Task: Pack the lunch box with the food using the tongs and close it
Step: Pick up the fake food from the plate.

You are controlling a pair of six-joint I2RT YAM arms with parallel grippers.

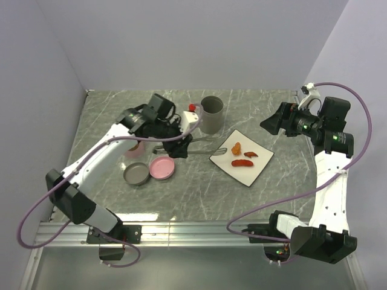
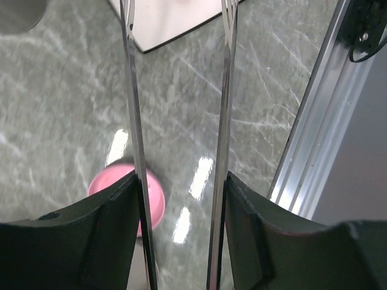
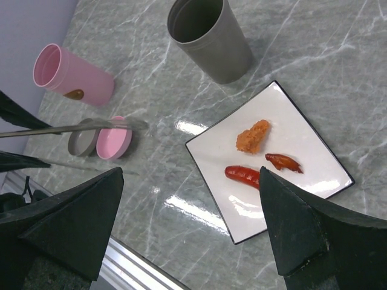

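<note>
My left gripper (image 1: 181, 147) (image 2: 181, 181) is shut on the tongs (image 1: 202, 149) (image 2: 134, 121) (image 3: 72, 128), one finger pressing each thin arm from outside. The arms stand apart, and their tips reach the near corner of the white plate (image 1: 261, 162) (image 2: 175, 24) (image 3: 326, 175). The food on the plate is an orange fried piece (image 3: 252, 136), a red sausage (image 3: 243, 174) and a red-brown bit (image 3: 283, 162). The lunch box shows as round parts: a grey tub (image 1: 211, 113) (image 3: 208, 36) upright, and a pink tub (image 3: 75, 77) upright too. My right gripper (image 1: 272, 124) (image 3: 191, 172) hangs open above the plate.
A pink lid (image 1: 162, 167) (image 3: 113, 144) (image 2: 154, 199) and a grey lid (image 1: 136, 174) (image 3: 83, 140) lie side by side left of the plate. The white block with a red knob (image 1: 192, 118) beside the grey tub is part of my left wrist. The metal rail (image 1: 193, 228) marks the near table edge.
</note>
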